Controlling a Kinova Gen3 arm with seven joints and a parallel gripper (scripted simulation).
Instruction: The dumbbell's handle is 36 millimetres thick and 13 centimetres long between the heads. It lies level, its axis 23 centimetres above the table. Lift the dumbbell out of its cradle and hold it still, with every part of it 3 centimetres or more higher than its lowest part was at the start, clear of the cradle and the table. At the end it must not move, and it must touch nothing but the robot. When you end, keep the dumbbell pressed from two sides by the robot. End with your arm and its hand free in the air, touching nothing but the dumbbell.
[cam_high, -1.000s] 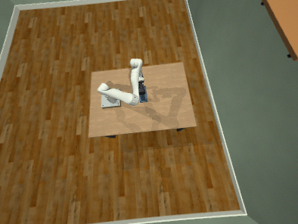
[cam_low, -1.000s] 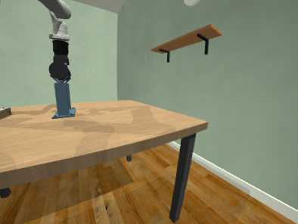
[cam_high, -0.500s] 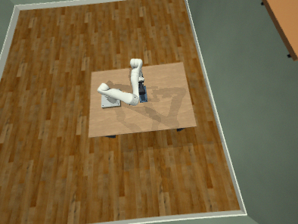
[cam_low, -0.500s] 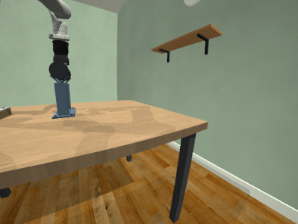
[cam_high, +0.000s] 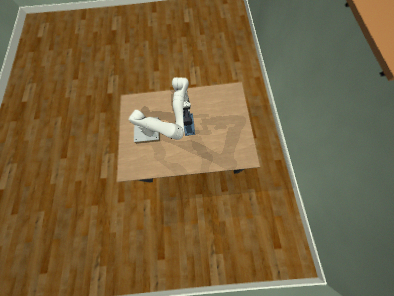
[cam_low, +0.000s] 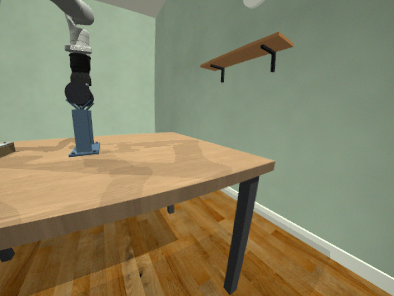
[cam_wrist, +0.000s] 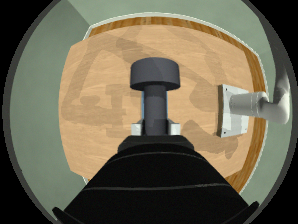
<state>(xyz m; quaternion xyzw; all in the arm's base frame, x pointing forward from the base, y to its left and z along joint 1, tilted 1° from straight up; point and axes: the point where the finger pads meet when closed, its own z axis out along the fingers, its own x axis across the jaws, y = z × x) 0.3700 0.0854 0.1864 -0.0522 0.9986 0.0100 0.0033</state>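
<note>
Top view: arm (cam_high: 176, 102) bent over the cradle (cam_high: 190, 129) mid-table (cam_high: 220, 160). Exterior: dumbbell (cam_low: 78, 91) sits atop the blue cradle at far left, gripper (cam_low: 80, 81) down on it. Wrist: gripper clamped on the handle, far head (cam_wrist: 154, 75) visible. Grasp step looks done; next is a straight vertical lift, clear of the cradle.

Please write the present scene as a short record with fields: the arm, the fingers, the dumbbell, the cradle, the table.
arm: white, bent over the table, wrist pointing down
gripper: shut on the dumbbell handle from above
dumbbell: dark, level, seemingly not yet lifted out of the cradle
cradle: blue post, upright on the table
table: wooden, dark legs
base plate: grey, near the table's edge
</note>
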